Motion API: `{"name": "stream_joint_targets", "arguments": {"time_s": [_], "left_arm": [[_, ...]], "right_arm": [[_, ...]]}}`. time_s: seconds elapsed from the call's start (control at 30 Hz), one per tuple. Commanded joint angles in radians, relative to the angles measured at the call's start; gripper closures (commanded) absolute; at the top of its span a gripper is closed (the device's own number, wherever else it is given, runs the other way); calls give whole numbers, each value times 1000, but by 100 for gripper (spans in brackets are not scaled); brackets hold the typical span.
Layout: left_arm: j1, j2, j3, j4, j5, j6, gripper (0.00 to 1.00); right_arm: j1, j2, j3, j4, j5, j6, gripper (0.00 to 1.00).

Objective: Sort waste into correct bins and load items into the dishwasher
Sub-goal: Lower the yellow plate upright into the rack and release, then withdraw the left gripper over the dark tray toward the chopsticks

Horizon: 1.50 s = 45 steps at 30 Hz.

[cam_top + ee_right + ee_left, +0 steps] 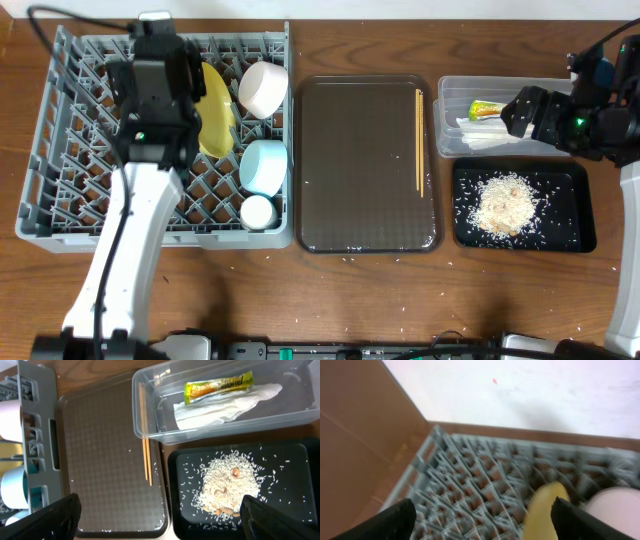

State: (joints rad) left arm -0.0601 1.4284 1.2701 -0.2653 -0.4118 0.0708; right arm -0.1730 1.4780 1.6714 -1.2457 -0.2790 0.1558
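The grey dishwasher rack (pixel 80 180) holds the yellow plate (pixel 215 110), white bowl (pixel 263 87), light blue bowl (pixel 264 165) and white cup (pixel 258 212). My left gripper (pixel 155 30) hovers open and empty over the rack's far side; its wrist view (pixel 480 517) shows the rack (pixel 470 475) and plate (pixel 545 510). The chopsticks (pixel 418 140) lie on the brown tray's right edge. The clear tub (pixel 445 150) holds the green-and-yellow wrapper (pixel 218 386) and white paper (pixel 220 407). Rice scraps (pixel 227 485) are piled in the black tray (pixel 280 460). My right gripper (pixel 514 112) (pixel 160 515) is open and empty above the tub.
The brown serving tray (pixel 360 190) lies between the rack and the bins, with a few rice grains along its near edge. Loose grains lie on the wooden table in front. The table's far edge meets a white wall in the left wrist view.
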Motion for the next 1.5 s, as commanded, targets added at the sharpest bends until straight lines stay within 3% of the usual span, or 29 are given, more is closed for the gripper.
{"name": "stream_joint_targets", "arguments": {"time_s": [0.0,0.23,0.43,0.63,0.83,1.47], "left_arm": [[2,-65,4,-78,219,-141,12],[2,-89,4,-286,545,-222,10],[2,-89,3,-333,665,-272,10],[-1,-89,4,-336,687,-365,10],[-87,-69,3,-329,715,-412,10],[-302,148,3,-245,715,-425,10]], "right_arm": [[-4,-1,9,-1,2,4,1],[-4,-1,9,-1,2,4,1],[-4,-1,9,-1,2,4,1],[-4,-1,9,-1,2,4,1],[-4,-1,9,-1,2,4,1],[-4,-1,9,-1,2,4,1]]}}
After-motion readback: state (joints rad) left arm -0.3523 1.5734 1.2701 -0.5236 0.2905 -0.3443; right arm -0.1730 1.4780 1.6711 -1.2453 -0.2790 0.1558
